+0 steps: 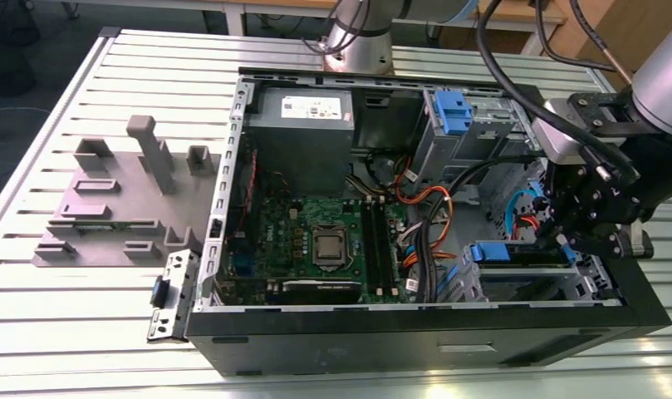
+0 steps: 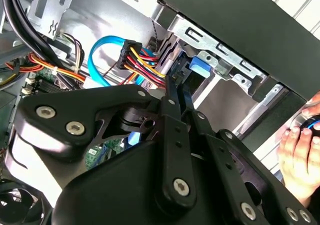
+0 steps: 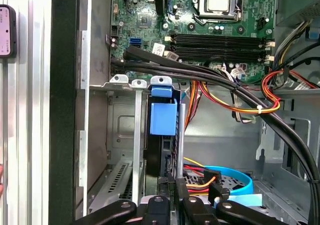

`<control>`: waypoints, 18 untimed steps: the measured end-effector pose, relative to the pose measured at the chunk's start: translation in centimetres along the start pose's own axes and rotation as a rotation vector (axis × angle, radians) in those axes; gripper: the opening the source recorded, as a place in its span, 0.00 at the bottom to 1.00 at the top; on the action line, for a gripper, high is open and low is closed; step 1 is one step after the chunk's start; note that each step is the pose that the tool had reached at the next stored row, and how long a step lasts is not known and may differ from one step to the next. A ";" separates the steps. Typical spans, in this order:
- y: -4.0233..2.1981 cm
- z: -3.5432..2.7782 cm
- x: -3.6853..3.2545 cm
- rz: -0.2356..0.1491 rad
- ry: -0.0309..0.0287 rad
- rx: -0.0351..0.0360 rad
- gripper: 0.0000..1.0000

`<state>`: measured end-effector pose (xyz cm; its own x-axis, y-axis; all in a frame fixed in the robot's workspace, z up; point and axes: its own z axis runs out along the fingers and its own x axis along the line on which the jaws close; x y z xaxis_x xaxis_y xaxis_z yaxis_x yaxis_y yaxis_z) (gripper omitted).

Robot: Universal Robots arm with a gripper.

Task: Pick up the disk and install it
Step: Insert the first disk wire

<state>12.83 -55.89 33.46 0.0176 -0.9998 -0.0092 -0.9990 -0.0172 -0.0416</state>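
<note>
So the arm is reaching into the open PC case (image 1: 424, 332), with the gripper (image 1: 574, 229) down at the drive cage (image 1: 535, 278), around 4 o'clock from the motherboard (image 1: 313, 241) in the exterior view. The disk (image 3: 163, 117) sits upright in a bay slot, blue handle end sticking out, and in the first wrist view the black fingers (image 3: 165, 195) are narrowed onto its edge, so it looks gripped. In the second wrist view the fingers (image 2: 172, 110) pinch the same blue-capped carrier next to a blue data cable (image 2: 97, 55). The grey slotted holder (image 1: 120, 199) sits on the table (image 1: 47, 332) at 9 o'clock from the case. A person's hand (image 2: 300, 155) rests near the case's outer wall
</note>
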 end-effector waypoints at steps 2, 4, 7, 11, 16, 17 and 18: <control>0.04 0.02 0.00 0.002 0.0000 0.0013 0.16; 0.10 0.05 0.01 0.002 0.0000 0.0023 0.16; 0.15 0.04 0.02 0.002 -0.0001 0.0042 0.16; 0.17 -0.16 0.02 0.002 -0.0001 0.0060 0.16; 0.18 -0.10 0.16 0.002 0.0001 0.0081 0.16; 0.19 -0.07 0.18 0.002 0.0001 0.0084 0.16; 0.20 -0.05 0.18 0.002 0.0002 0.0087 0.16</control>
<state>12.63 -56.08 33.49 0.0158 -0.9998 -0.0092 -0.9986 -0.0153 -0.0503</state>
